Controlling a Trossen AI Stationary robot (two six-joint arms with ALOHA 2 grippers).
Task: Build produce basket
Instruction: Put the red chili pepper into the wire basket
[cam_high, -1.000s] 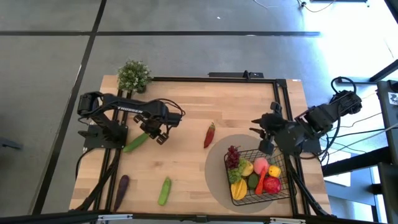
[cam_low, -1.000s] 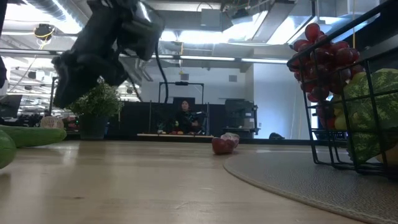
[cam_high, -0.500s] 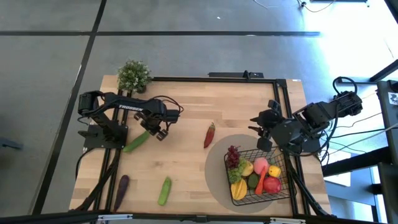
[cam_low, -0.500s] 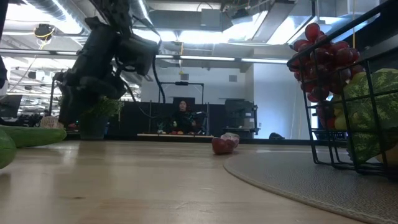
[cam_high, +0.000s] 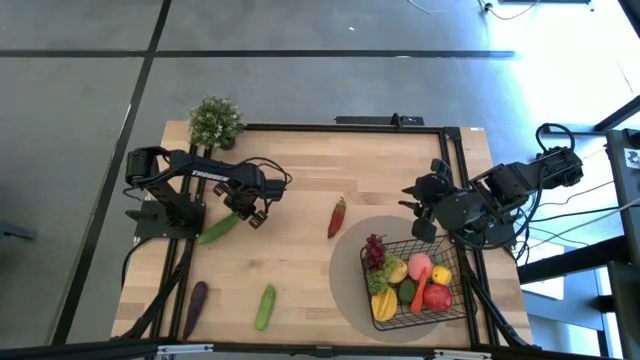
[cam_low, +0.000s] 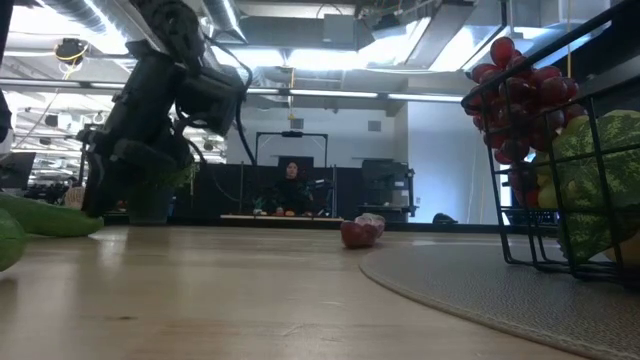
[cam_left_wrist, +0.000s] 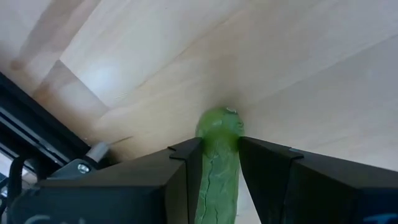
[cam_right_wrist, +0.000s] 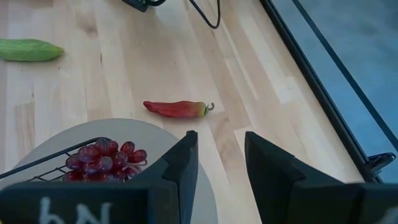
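In the left wrist view the cucumber runs between the dark fingers and off the frame at six o'clock, its far length unseen. In the low view the basket is cut off at three o'clock.

1. The right gripper's two dark fingers stand apart at 6 o'clock, nothing between them but bare wooden table.
2. A red chili with a green stem end lies on the wood near the centre.
3. Dark red grapes sit in the black wire basket at 8 o'clock, on a round grey mat.
4. A green cucumber lies at 10 o'clock.
5. A black cable loops at 12 o'clock.
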